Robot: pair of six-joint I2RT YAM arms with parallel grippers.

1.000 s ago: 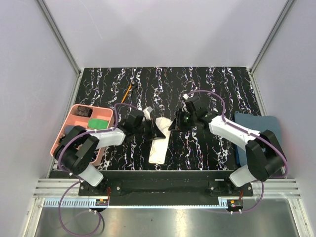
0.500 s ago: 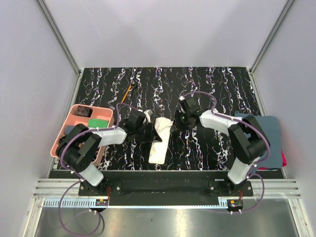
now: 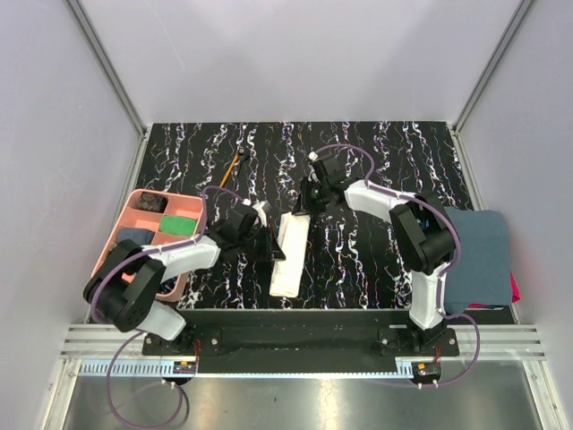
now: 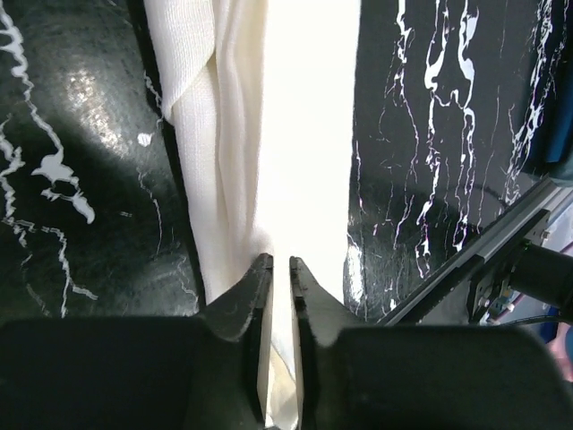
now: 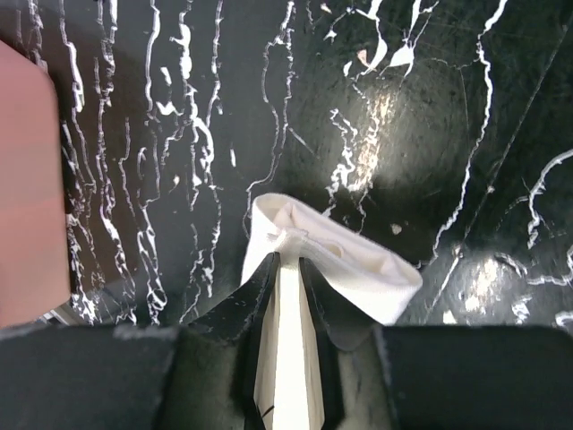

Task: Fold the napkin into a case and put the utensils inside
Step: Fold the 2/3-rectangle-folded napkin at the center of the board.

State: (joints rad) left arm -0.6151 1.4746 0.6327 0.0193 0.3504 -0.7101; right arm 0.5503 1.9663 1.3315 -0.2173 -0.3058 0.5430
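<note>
**Fold mostly in, utensils not loaded**

The napkin (image 3: 290, 264) lay near table centre as a narrow strip, long axis roughly 12 to 6. The case shape looked largely formed but not finished. In the left wrist view the layers along one long edge were loose and rippled. The 12 o'clock end was held up off the table.

The right gripper (image 5: 288, 264) was clamped on that 12 o'clock end, with cloth bunched out past the tips. The left gripper (image 4: 279, 267) sat on the strip's 9 o'clock side, about mid-length. Its jaws were almost together, with a thin slit and cloth showing in it. I couldn't tell whether it was pinching the cloth or just sitting over it.

The orange-handled stick (image 3: 235, 167) lay at about 11 o'clock from the strip, well apart, toward the far edge. I couldn't pick out the spoon against the black marbled table. Nothing was in the case.

My read is roughly halfway. What remained was to lay the lifted end flat, let go, then fetch both utensils and slide them in.

The pink tray (image 3: 134, 218) at 9 o'clock and the blue-grey towel (image 3: 479, 255) at 3 o'clock weren't involved.
</note>
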